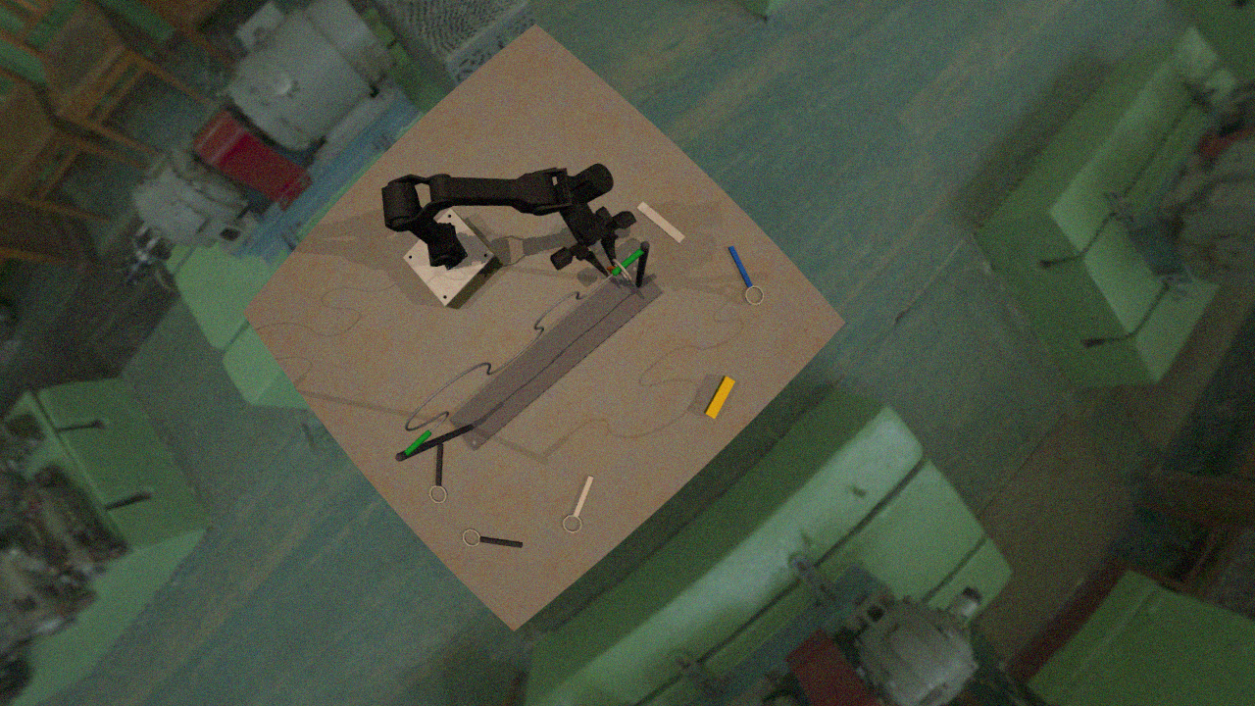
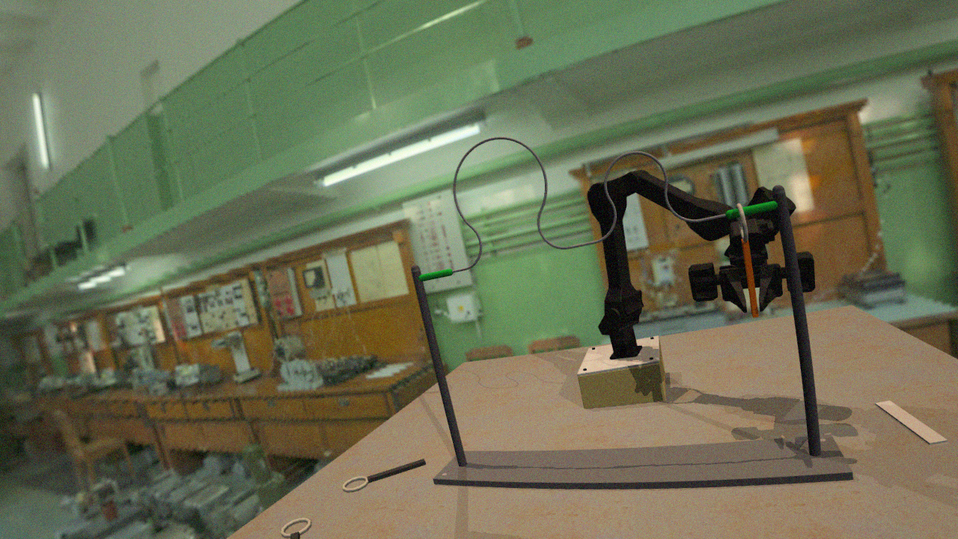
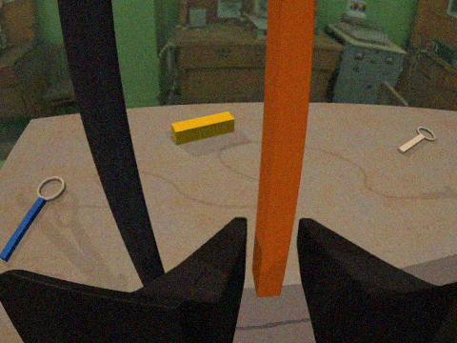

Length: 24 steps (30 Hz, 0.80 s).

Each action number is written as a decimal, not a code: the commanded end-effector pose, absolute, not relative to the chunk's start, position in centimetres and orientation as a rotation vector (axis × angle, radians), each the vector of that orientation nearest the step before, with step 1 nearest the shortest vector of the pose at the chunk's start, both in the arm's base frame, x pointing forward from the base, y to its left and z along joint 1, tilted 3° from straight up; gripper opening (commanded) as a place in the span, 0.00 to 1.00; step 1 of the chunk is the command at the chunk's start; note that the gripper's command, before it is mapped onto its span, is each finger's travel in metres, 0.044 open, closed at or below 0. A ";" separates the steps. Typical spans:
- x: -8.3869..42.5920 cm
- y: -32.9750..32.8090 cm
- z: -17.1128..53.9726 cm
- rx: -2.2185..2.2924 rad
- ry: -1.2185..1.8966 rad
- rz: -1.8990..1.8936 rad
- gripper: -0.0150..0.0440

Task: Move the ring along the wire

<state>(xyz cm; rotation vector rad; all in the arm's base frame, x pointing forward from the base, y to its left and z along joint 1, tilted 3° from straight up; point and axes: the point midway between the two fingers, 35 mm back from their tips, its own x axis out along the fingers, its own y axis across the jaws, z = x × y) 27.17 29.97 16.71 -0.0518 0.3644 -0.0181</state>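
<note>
We see our gripper [image 1: 610, 271] [image 2: 749, 311] [image 3: 272, 231] with its 2 fingers spread, a gap on each side of the upright orange handle [image 2: 749, 275] [image 3: 286, 119] between them. The ring [image 2: 742, 215] hangs around the green part [image 1: 627, 262] [image 2: 762, 208] of the wire [image 2: 543, 194], near 1 post [image 1: 643, 265] [image 2: 797, 314].
</note>
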 end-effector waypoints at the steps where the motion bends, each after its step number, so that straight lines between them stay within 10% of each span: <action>1: 26.8 30.0 16.8 -0.050 0.365 -0.019 0.53; 24: 22.5 30.1 18.3 -0.051 0.367 -0.022 0.53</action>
